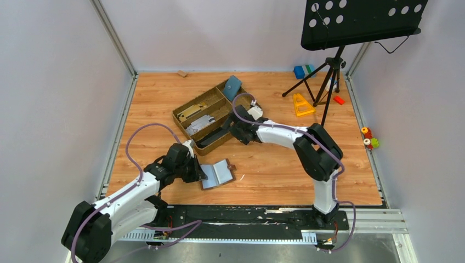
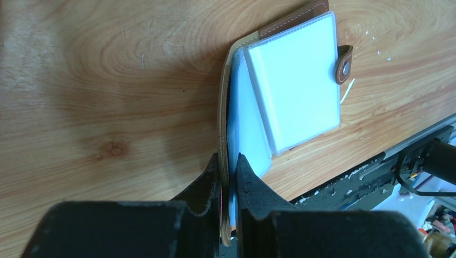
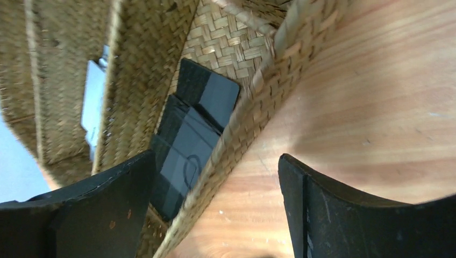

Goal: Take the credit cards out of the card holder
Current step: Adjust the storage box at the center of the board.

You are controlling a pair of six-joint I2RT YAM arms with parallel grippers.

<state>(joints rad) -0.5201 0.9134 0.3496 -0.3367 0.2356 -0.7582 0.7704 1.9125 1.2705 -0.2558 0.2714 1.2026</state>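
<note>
Near the tabletop's front edge, just behind the black rail, the card holder lies open with its clear sleeves facing up and its snap tab sticking out to the right. Its right half rests flat on the wood, while the left cover stands up on edge. Bare wood spreads to its right and behind it; the rail is close at the front. The left fingers are pinched almost together on that raised left cover, with the cover's edge and a sleeve caught between them. Further back, only a little way from the holder, sits a woven basket with several compartments, set at an angle. The right fingers hang spread wide and hold nothing; they straddle the basket's near wall, one over the compartment and one over the wood outside. Black cards lie overlapping in that near compartment, against the wall. A teal pouch leans in the basket's far corner. A music stand occupies the far right corner.
</note>
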